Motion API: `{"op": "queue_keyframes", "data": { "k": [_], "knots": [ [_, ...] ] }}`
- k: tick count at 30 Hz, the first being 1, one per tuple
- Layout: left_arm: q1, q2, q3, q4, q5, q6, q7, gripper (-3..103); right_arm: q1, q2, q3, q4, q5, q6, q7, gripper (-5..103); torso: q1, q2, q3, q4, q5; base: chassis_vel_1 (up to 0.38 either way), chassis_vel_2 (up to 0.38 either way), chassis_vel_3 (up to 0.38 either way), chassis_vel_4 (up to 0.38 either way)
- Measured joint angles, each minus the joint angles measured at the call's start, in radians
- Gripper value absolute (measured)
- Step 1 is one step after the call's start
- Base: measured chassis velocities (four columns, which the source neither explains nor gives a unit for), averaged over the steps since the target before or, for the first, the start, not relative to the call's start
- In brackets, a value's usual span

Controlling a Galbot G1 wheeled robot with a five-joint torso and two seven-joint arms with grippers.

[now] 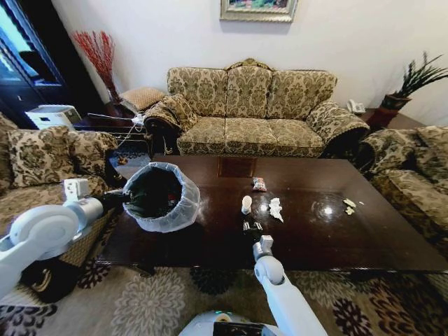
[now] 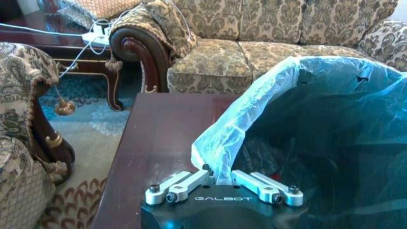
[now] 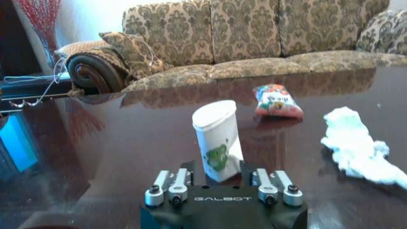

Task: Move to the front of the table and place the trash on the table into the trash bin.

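Over on the left of the dark wooden counter [image 1: 350,238], the trash bin [image 1: 162,197] is tilted with its mouth away from the litter, and the left end effector [image 2: 222,183] has its fingers pinched shut on the bag-lined rim, right at the counter's left end. Moving across to the middle, the right end effector [image 3: 218,183] sits low at the near edge, and straight ahead of it stands a small white cup [image 3: 218,140], upright, its long axis vertical, its base right between the spread fingers; whether the pads are pressing on it yet, I cannot tell, though the jaws look parted around it. That makes the right arm clearly the nearer one for this piece. Just past the cup lies a red snack wrapper [image 3: 277,101], and to its right a crumpled white tissue [image 3: 356,150], near but apart. Farther right, well apart from everything, yellowish scraps [image 1: 350,205] rest on the gloss. As I judge it, the cup has bare wood between it and the bin, so a leftward carry looks unobstructed, with the near edge close behind the wrist.
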Motion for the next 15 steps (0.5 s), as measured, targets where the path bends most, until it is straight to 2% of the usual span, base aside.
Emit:
{"op": "queue_keyframes", "data": {
  "k": [2,3,6,7,9,11,12,14,15],
  "knots": [
    [0.000,-0.001,0.000,-0.001,0.001,-0.005,0.002,0,0.014,0.002,-0.002,-0.012,-0.006,-0.004,-0.004,54,0.000,0.000,0.000,0.0000,0.0000,0.000,0.000,0.000,0.000],
    [0.000,-0.001,0.000,-0.001,0.001,-0.005,0.002,0,0.014,0.002,-0.002,-0.012,-0.006,-0.004,-0.004,54,0.000,0.000,0.000,0.0000,0.0000,0.000,0.000,0.000,0.000],
    [0.001,-0.004,0.002,-0.005,0.005,-0.014,0.002,0,0.049,0.008,-0.008,-0.047,-0.008,-0.007,-0.011,70,0.000,0.000,0.000,0.0000,0.0000,0.000,0.000,0.000,0.000],
    [0.001,-0.004,0.002,-0.005,0.005,-0.014,0.002,0,0.049,0.008,-0.008,-0.047,-0.008,-0.007,-0.011,70,0.000,0.000,0.000,0.0000,0.0000,0.000,0.000,0.000,0.000],
    [0.002,-0.006,0.002,-0.007,0.005,-0.015,0.002,0,0.072,0.014,-0.009,-0.071,-0.011,-0.007,-0.012,81,0.000,0.000,0.000,0.0000,0.0000,0.000,0.000,0.000,0.000],
    [0.002,-0.006,0.002,-0.007,0.006,-0.015,0.003,0,0.082,0.017,-0.010,-0.083,-0.013,-0.006,-0.012,81,0.000,0.000,0.000,0.0000,0.0000,0.000,0.000,0.000,0.000],
    [0.002,-0.007,0.002,-0.008,0.006,-0.015,0.003,0,0.088,0.019,-0.010,-0.091,-0.016,-0.004,-0.013,89,0.000,0.000,0.000,0.0000,0.0001,0.000,0.000,0.000,0.000],
    [0.002,-0.009,0.002,-0.008,0.006,-0.015,0.004,0,0.098,0.020,-0.010,-0.103,-0.023,0.002,-0.015,89,0.000,0.000,0.000,0.0000,0.0000,0.000,0.000,0.000,0.000],
    [0.003,-0.009,0.002,-0.008,0.006,-0.015,0.005,0,0.102,0.021,-0.010,-0.106,-0.025,0.004,-0.016,84,0.000,0.000,0.000,0.0000,-0.0001,0.000,0.000,0.000,0.000]
  ]
}}
